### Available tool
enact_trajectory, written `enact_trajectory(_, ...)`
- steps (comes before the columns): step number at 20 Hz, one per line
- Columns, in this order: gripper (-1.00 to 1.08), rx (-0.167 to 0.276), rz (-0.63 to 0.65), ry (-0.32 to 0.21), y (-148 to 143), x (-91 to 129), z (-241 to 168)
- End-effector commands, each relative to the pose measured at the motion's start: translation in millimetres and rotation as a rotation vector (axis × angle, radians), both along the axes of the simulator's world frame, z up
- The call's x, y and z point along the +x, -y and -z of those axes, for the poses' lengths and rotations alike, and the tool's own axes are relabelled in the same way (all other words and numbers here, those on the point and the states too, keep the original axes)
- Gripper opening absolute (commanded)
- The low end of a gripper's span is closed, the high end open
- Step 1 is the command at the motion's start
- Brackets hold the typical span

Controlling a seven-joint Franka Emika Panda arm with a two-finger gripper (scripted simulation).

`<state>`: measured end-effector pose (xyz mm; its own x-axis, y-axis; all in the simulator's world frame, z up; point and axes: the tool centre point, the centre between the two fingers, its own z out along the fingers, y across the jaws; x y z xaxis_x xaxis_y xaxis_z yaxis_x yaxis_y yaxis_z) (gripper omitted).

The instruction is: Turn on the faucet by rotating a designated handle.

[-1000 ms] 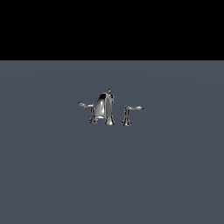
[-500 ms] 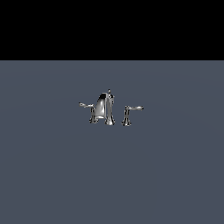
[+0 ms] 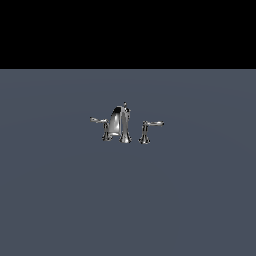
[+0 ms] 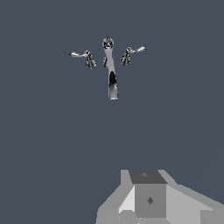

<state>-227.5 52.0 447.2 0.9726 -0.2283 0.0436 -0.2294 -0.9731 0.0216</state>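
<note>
We see a small shiny chrome faucet (image 3: pixel 120 125) standing alone on a flat, dark blue-grey floor (image 3: pixel 128 200). In the exterior view it sits near the middle of the scene, a little above the centre, and behind the floor there is only a black background (image 3: pixel 128 30).

The faucet has an arched central spout (image 3: pixel 118 123) with a tiny knob (image 3: pixel 124 105) on top. On each side of the spout stands one slim lever on a short flared post. The thin chrome handle (image 3: pixel 99 121) on the exterior view's left points its arm outward, away from the spout, and its post stands just beside the base of the spout. The twin chrome lever (image 3: pixel 151 124) stands on the exterior view's right, a little apart from the spout, and its arm also points outward, to the other side. Both arms lie about level.

In the wrist view we find the same faucet (image 4: pixel 109 61) far from the camera, with its long spout (image 4: pixel 112 83) directed toward the camera, the handle (image 4: pixel 81 55) on one side and the twin lever (image 4: pixel 133 51) on the other.

Of the grey robot gripper (image 4: pixel 148 199) we see only a part of the blocky body, at the edge of the wrist view. Its fingers are not shown, so we cannot tell if they are spread or pressed together. It is well apart from the faucet and touches nothing that we can see. In the exterior view the arm does not appear.
</note>
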Motion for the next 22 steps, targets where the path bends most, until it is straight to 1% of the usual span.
enact_trajectory(1,-1.0,0.003,0.051,0.0,-11,7,12)
enact_trajectory(10,-1.0,0.011,0.233,-0.002,-46,38,56)
enact_trajectory(22,-1.0,0.025,0.47,-0.004,-84,88,112)
